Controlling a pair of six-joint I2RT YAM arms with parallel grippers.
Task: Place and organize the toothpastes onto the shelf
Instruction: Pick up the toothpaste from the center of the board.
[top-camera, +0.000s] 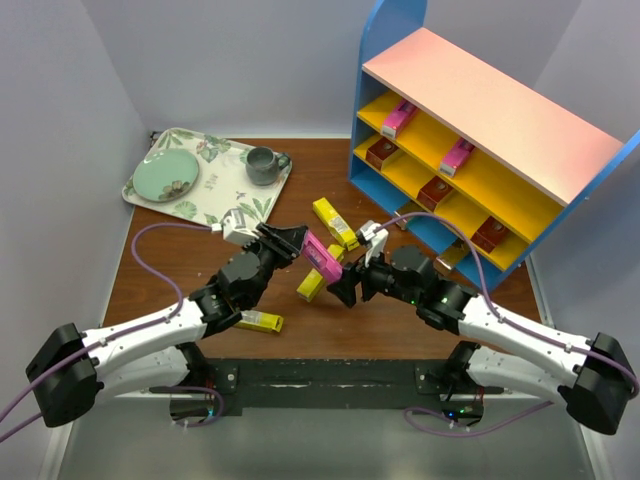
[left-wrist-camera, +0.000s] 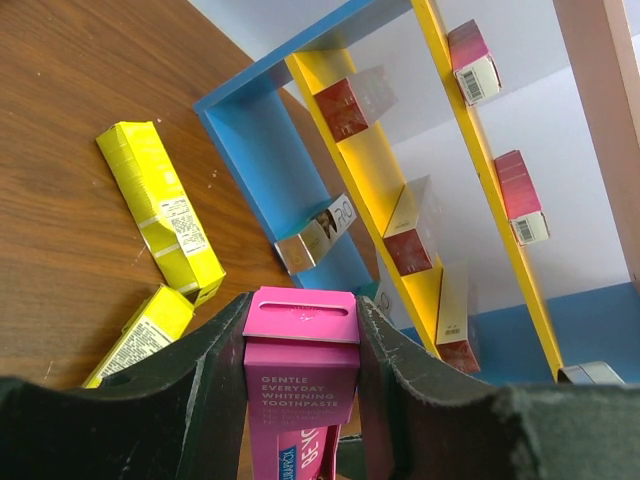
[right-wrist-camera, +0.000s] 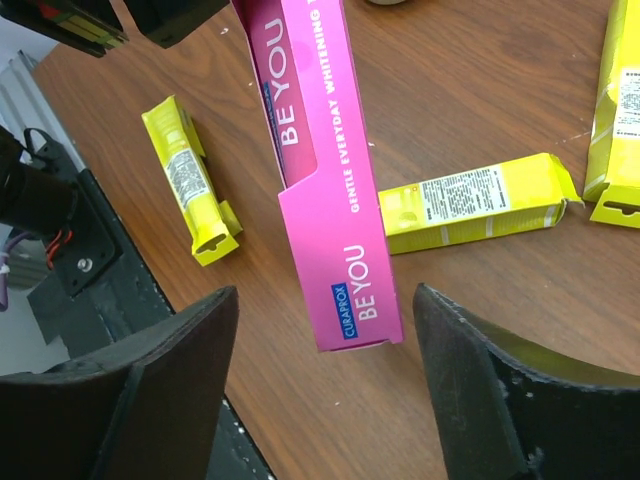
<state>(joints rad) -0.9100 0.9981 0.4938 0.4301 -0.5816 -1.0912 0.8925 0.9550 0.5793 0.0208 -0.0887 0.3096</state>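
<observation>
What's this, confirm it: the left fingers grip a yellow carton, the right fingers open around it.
Wrong colour. The left wrist view shows the left fingers grip a pink carton; the right fingers do stand open around it.

Top cam: high at near edge, looks down over whole table (top-camera: 320, 175), shelf (top-camera: 480, 100) upper right. L wrist: close, low, faces shelf. R wrist: close, looks down at tabletop. All 3 share pink carton (top-camera: 320, 258).

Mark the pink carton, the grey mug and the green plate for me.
pink carton (left-wrist-camera: 300, 375): left wrist view, printed front face.
grey mug (top-camera: 262, 167): top external view, its body.
green plate (top-camera: 165, 178): top external view, its centre.
</observation>
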